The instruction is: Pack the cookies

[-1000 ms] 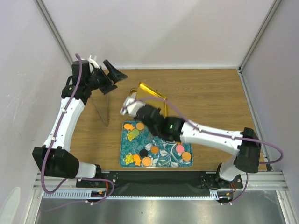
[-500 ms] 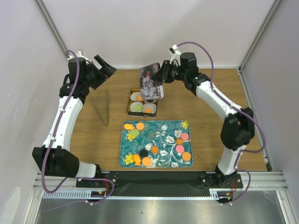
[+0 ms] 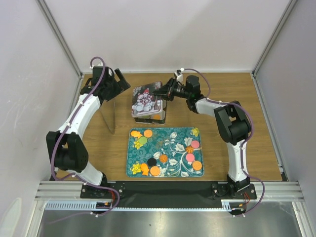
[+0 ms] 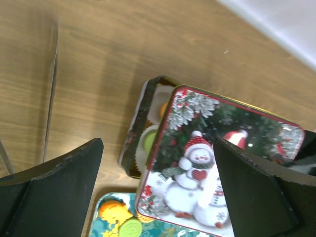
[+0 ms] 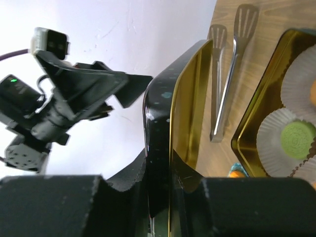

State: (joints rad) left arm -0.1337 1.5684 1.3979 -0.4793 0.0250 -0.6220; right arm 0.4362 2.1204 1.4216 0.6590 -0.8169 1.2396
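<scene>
Cookies lie on the patterned teal tray [image 3: 177,134]: orange [image 3: 148,133], green [image 3: 142,140], black [image 3: 151,161] and pink [image 3: 195,144]. The open tin [image 3: 157,117] holds white paper cups with a green cookie [image 5: 296,136] in one. My right gripper [image 3: 159,91] is shut on the edge of the snowman lid [image 3: 144,101], held nearly flat over the tin and shifted left. In the right wrist view the gripper [image 5: 170,173] pinches the lid rim [image 5: 160,133]. My left gripper [image 3: 116,83] is open and empty just left of the lid [image 4: 222,168].
Metal tongs [image 3: 108,113] lie on the wooden table left of the tin, also in the right wrist view [image 5: 224,74]. The teal tray sits in front of the tin. White walls enclose the table at the back and both sides.
My right gripper has lowered the lid from upright to nearly flat over the tin. My left gripper has moved down.
</scene>
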